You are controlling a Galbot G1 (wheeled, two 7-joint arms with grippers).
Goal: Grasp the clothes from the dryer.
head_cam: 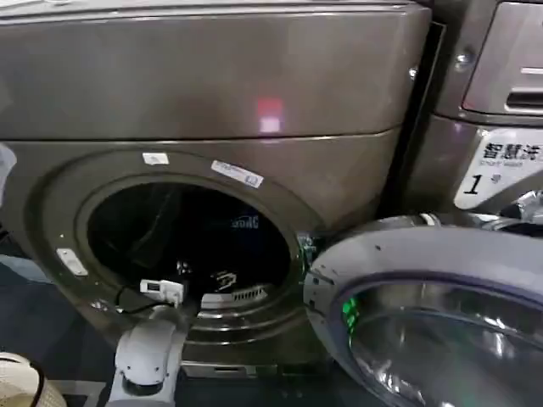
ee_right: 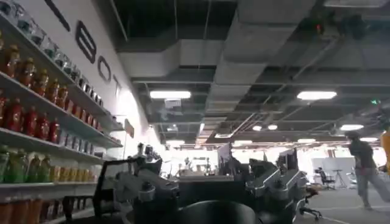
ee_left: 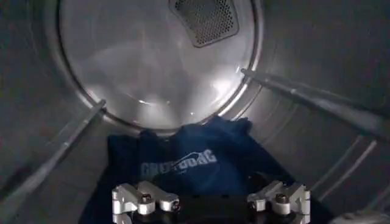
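The left gripper (ee_left: 210, 201) is inside the drum with its silver fingers (ee_left: 143, 198) spread wide and nothing between them, poised just above the clothes (ee_left: 183, 161), a dark navy fabric garment with a band of pale lettering across it. The garment lies bunched on the drum floor, against the foot of the shiny round back wall (ee_left: 152, 61) with its perforated vent (ee_left: 207, 18). In the head view the white left arm (head_cam: 151, 348) reaches over the lower lip of the dryer (head_cam: 212, 85), a large bronze-grey metal front-loader whose grey-rimmed glass door (head_cam: 433, 314) hangs open to the right. To grasp well, the fingers should probably drop straight onto the raised fold near the lettering, sink into the cloth before closing, and stay clear of the drum's ribs (ee_left: 61, 152). The right gripper (ee_right: 213, 195) is parked facing the room, apparently spread and empty.
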